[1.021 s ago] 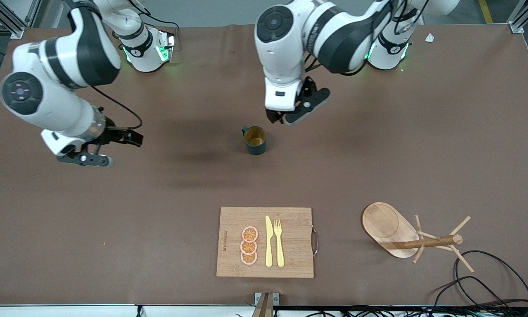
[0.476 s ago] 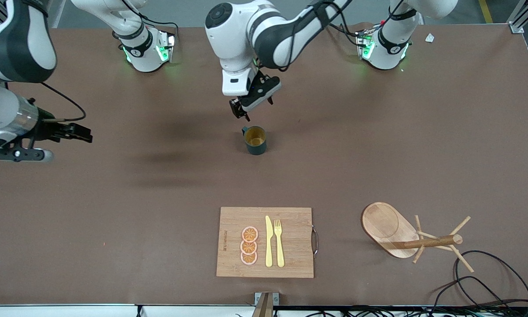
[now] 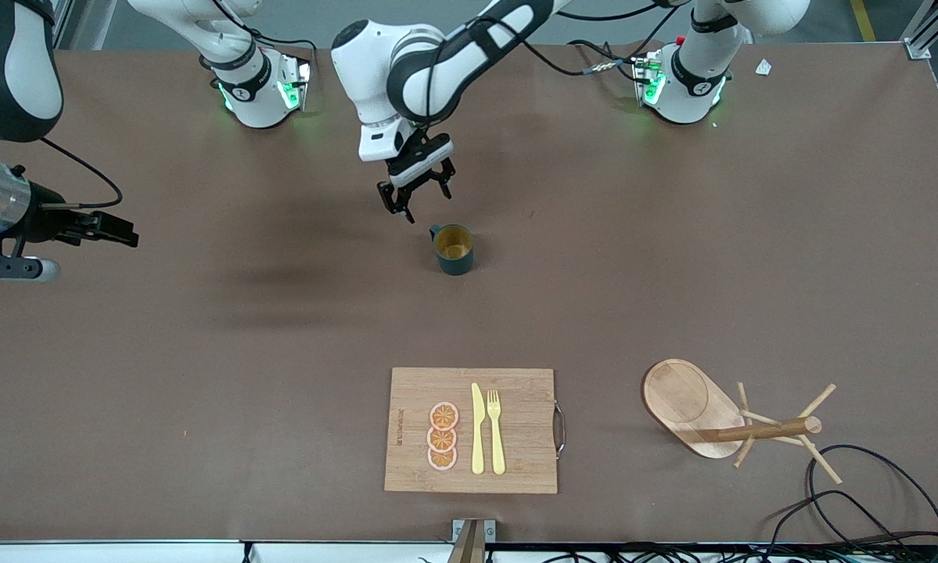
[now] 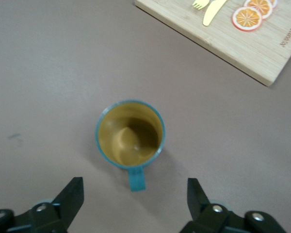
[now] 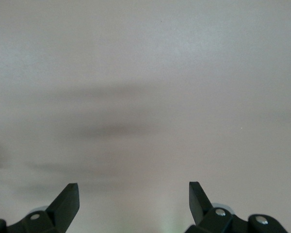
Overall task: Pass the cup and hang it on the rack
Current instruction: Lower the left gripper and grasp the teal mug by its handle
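The cup (image 3: 454, 249), dark teal with a yellow-orange inside, stands upright mid-table; in the left wrist view the cup (image 4: 130, 133) turns its handle (image 4: 136, 178) toward my fingers. My left gripper (image 3: 417, 201) hangs open over the table just by the handle, holding nothing; the left gripper (image 4: 135, 187) has the handle in line with its gap, jaws wide apart. The wooden rack (image 3: 719, 414) sits near the front camera at the left arm's end. My right gripper (image 3: 26, 268) waits open over bare table at the right arm's end; the right gripper (image 5: 134, 187) is empty.
A bamboo cutting board (image 3: 515, 391) with orange slices, a yellow knife and a fork lies near the front edge, nearer the camera than the cup; the cutting board (image 4: 252, 53) shows in the left wrist view too. Black cables (image 3: 867, 500) trail by the rack.
My left gripper has swung toward the right arm's end and come down by the cup's handle. The right arm has drawn back toward its end of the table. The cup has not moved.
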`<state>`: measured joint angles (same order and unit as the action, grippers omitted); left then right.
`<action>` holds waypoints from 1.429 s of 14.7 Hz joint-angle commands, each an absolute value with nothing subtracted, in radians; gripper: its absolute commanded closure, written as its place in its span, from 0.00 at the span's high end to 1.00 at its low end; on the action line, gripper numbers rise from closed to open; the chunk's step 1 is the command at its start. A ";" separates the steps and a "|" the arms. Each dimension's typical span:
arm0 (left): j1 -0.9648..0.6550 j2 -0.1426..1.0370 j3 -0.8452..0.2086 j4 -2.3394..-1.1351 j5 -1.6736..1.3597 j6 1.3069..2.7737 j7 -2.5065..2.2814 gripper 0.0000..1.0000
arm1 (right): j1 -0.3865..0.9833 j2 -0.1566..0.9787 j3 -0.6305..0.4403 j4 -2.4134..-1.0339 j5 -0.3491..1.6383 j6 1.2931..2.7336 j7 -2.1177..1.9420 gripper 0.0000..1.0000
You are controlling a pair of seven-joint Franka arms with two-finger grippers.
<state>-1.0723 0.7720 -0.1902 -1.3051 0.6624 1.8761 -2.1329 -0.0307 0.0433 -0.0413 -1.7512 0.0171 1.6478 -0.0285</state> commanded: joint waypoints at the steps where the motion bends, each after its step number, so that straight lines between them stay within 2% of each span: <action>1: -1.121 0.860 -0.154 -1.229 0.701 1.876 -2.193 0.91 | -0.051 0.095 -0.025 -1.613 -0.005 1.537 -0.031 1.00; 4: -1.222 0.906 -0.039 -1.229 0.698 1.876 -2.265 0.88 | -0.051 0.155 -0.026 -1.490 -0.008 1.431 -0.031 1.00; 15: -1.262 1.015 0.037 -1.180 0.699 1.884 -2.362 0.72 | -0.046 0.147 -0.025 -1.494 0.011 1.404 -0.009 1.00; 17: -1.266 1.020 0.035 -1.180 0.698 1.884 -2.362 0.64 | -0.048 0.143 -0.025 -1.496 0.012 1.382 -0.009 1.00; 19: -1.267 1.016 0.031 -1.180 0.696 1.882 -2.361 0.51 | -0.041 0.138 -0.021 -1.496 0.012 1.382 -0.009 1.00; 21: -1.266 1.008 0.029 -1.181 0.695 1.878 -2.358 0.28 | -0.038 0.127 -0.020 -1.502 0.012 1.385 0.009 1.00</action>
